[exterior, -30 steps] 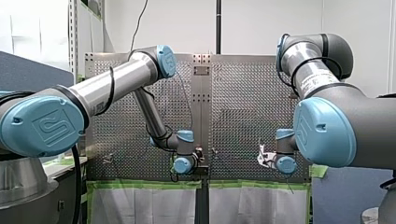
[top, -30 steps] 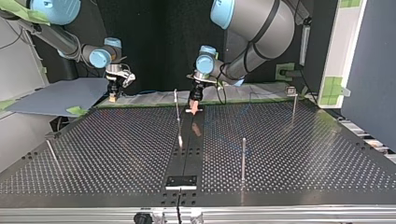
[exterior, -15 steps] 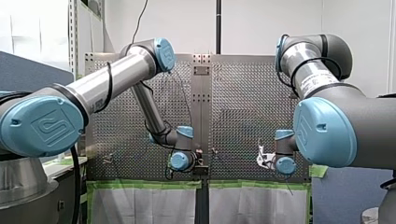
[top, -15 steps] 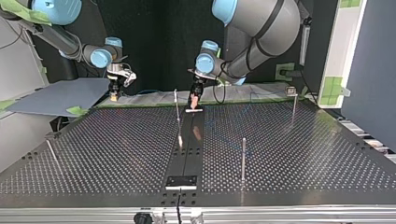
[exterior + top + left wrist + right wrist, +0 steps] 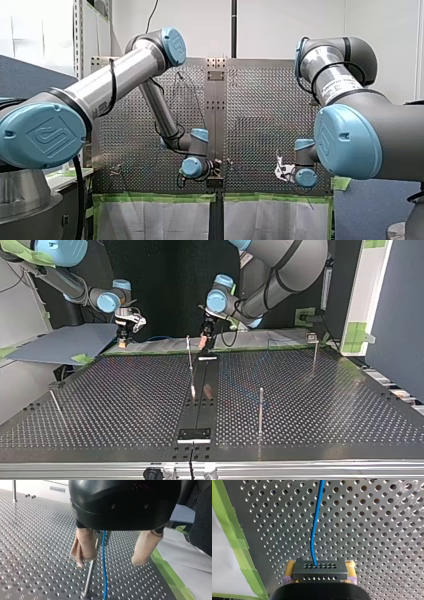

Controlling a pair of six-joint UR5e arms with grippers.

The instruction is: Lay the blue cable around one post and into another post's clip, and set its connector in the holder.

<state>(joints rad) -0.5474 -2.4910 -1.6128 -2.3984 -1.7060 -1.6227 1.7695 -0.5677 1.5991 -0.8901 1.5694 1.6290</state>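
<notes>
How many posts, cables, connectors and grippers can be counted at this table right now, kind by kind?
posts: 4
blue cable: 1
connector: 1
grippers: 2, my left gripper open, my right gripper shut on the connector
Total: 8

Sparse markings, front view only.
Embossed UR emblem on blue joint cap (image 5: 46, 136) of my left arm (image 5: 125, 70); white label (image 5: 336, 89) on my right arm (image 5: 360, 55) too small to read.
</notes>
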